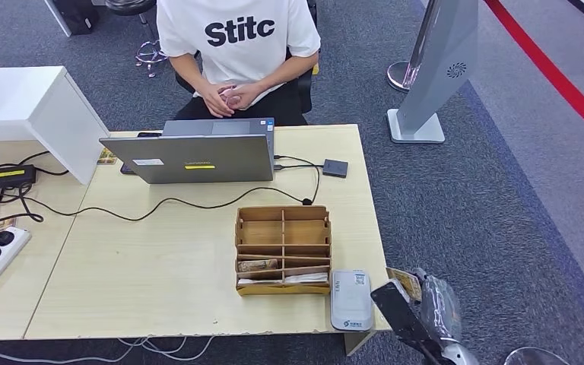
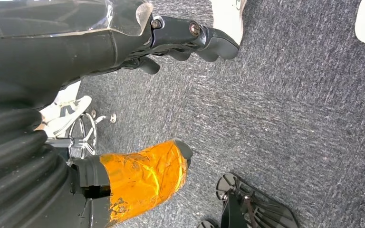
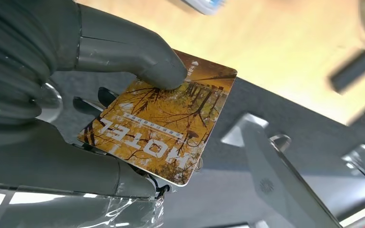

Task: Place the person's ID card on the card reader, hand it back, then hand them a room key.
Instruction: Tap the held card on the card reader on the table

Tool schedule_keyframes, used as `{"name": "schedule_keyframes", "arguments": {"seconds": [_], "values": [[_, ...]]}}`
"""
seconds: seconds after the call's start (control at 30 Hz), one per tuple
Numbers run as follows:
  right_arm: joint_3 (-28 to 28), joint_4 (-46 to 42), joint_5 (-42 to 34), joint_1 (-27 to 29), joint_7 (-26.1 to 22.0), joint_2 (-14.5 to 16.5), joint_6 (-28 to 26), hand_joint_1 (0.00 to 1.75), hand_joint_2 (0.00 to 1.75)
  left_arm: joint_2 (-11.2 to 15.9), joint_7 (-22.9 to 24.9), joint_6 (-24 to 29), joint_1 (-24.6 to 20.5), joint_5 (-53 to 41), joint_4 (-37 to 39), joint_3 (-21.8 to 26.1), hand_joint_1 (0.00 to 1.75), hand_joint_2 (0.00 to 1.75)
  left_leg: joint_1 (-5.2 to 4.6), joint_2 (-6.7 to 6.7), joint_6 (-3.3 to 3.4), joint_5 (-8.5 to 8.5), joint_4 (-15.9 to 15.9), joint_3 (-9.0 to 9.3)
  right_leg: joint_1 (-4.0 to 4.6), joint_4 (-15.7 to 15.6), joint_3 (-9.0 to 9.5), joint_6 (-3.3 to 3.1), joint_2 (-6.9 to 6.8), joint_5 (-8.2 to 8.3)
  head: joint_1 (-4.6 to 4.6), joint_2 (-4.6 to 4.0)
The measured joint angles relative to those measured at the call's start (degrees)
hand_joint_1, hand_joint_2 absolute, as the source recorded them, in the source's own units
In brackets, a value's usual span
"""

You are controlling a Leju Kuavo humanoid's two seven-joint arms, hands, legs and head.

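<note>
1. Where the right hand (image 3: pixel 100 137) is seen from its wrist, a room key (image 3: pixel 159 126) printed "HOTEL" is pinched under the thumb; the fingers beneath are largely hidden by it.
2. In the head view the right hand (image 1: pixel 418 304) is held off the table's (image 1: pixel 160 258) near right corner, beside the card reader (image 1: pixel 350 299).
3. The left hand (image 2: pixel 180 42) hangs over carpet, fingers curled on nothing.
4. The person's clasped hands (image 1: pixel 228 97) are seen behind the laptop (image 1: pixel 198 156).

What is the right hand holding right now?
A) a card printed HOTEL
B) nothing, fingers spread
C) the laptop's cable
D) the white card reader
A: in the right wrist view the right hand pinches an orange key card with HOTEL printed on it, thumb pressed on its face.
</note>
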Motion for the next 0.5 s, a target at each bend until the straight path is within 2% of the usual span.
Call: {"name": "schedule_keyframes", "arguments": {"seconds": [0.2,0.4,0.5], "values": [[7.6,-6.2,-3.0,-3.6,2.8,-0.9,2.3,1.75,1.75,0.4,0.0,0.0,0.0,-1.3,0.0,0.0,0.0,1.75,0.01,0.02,-0.04,0.04,0.0,0.02,0.0,0.0,0.0,-0.01,0.04,0.0,0.0,0.0],[14.3,-5.5,-10.8,-10.5,5.9,-1.4,6.0,1.75,1.75,1.1,-0.5,0.0,-0.1,-3.2,0.1,-0.4,0.0,1.75,0.01,0.01,-0.09,0.11,0.0,0.03,0.02,0.0,0.0,-0.04,0.03,0.03,0.01,0.0],[15.9,-4.6,-11.9,-12.6,6.3,-1.5,6.4,1.75,1.75,1.4,-0.5,0.0,-0.2,-3.3,0.2,-0.4,0.0,1.75,0.01,-0.01,-0.08,0.12,0.0,0.02,0.02,0.0,0.0,-0.06,0.01,0.04,0.01,0.0]]}}
